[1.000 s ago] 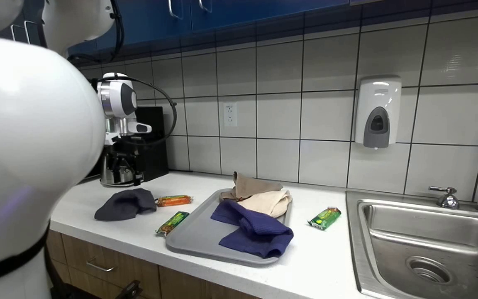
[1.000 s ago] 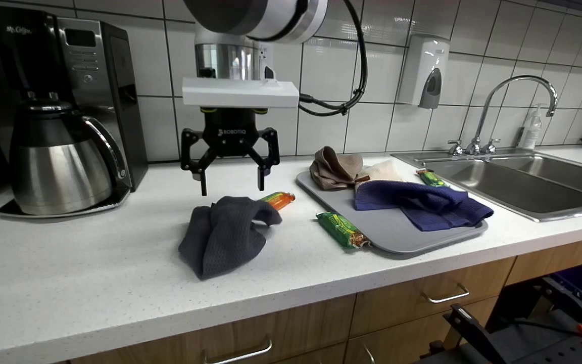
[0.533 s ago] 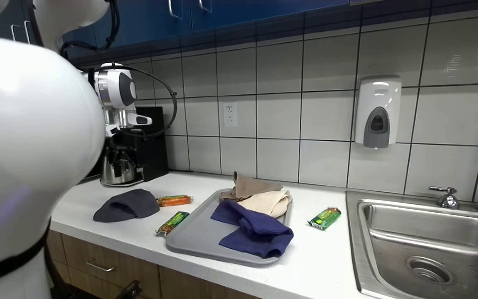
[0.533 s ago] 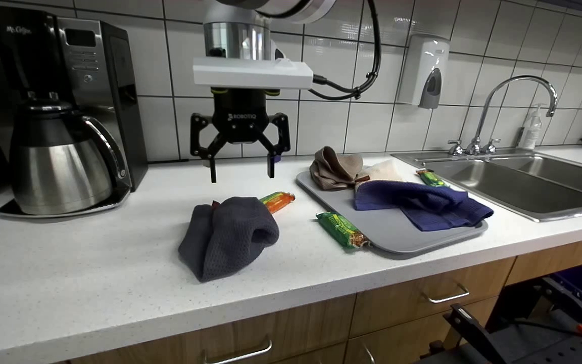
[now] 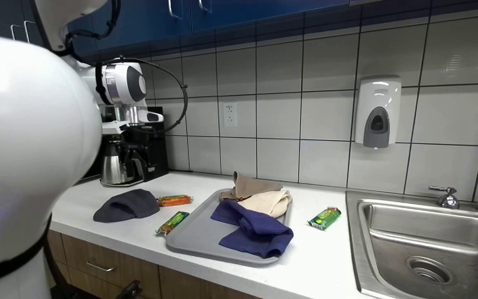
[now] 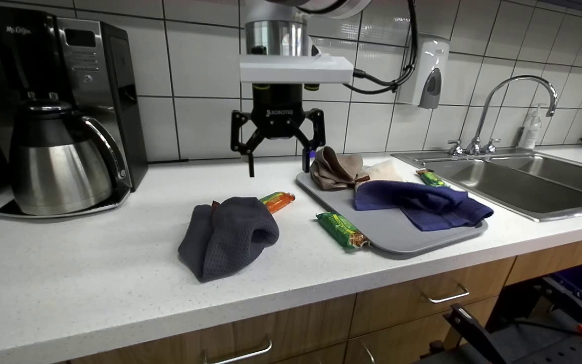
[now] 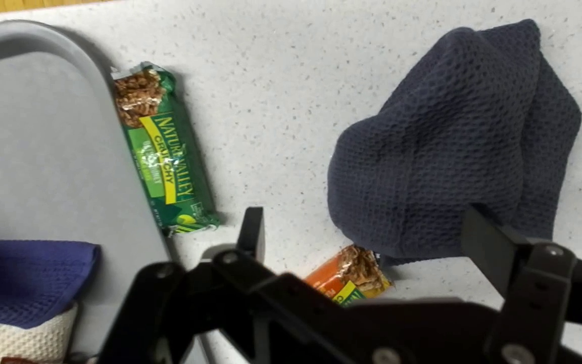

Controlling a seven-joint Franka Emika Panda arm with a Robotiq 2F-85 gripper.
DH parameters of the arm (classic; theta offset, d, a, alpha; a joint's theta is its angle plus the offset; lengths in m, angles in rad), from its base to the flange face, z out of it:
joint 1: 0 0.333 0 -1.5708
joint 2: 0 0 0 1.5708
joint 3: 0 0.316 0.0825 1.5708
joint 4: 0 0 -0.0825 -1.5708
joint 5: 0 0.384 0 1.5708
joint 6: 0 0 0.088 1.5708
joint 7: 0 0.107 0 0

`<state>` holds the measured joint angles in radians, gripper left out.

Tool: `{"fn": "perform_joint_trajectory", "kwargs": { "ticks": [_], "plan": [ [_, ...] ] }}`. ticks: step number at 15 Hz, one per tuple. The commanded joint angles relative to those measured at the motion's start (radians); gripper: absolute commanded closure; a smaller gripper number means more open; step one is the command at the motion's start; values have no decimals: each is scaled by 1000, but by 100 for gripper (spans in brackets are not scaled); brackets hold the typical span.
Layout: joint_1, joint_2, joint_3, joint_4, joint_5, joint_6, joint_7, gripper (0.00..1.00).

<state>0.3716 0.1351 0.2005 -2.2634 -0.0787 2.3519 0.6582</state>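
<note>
The pincer (image 6: 279,174) was positioned over the bench (image 6: 94,273), its fingers (image 7: 493,247) set well apart and directed downward. It stood clear above the grey cloth (image 6: 235,237) and the orange bar (image 6: 277,201), both of which appeared between the fingers in the wrist view.

The grey cloth lay crumpled on the bench, on the side of the pincer away from the wall (image 6: 210,126). The orange bar lay beside it, on the wall side, with one end at the cloth's edge; whether that end ran under the cloth could not be determined. A small red patch (image 6: 215,204) showed at the cloth's rear edge in an exterior view; its nature was not identifiable.

The green bar (image 7: 167,151) lay between the grey cloth and the tray (image 6: 387,227), close along the tray's edge. The tray carried three cloths. The blue cloth (image 6: 417,199) was loosely folded and partly overlapped the cream cloth (image 5: 268,202). The brown cloth (image 5: 255,187) was bunched at the tray end nearer the wall. A second green bar (image 5: 325,218) lay on the bench between the tray and the sink (image 5: 361,245).

The sink was set into the bench, with the tap (image 6: 526,78) mounted at its wall side. The dispenser (image 5: 378,110) and the outlet (image 5: 230,114) were fixed to the wall above the bench. The coffee maker (image 6: 94,65) stood near the wall, with the jug (image 6: 61,172) upright on its base.
</note>
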Motion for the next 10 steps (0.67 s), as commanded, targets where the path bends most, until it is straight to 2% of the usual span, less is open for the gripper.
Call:
{"fn": "perform_joint_trajectory", "kwargs": {
  "ticks": [1, 10],
  "plan": [
    [-43, -92, 1, -79, 13, -17, -10, 0],
    [-141, -183, -31, -172, 18, -12, -65, 0]
  ]
}}
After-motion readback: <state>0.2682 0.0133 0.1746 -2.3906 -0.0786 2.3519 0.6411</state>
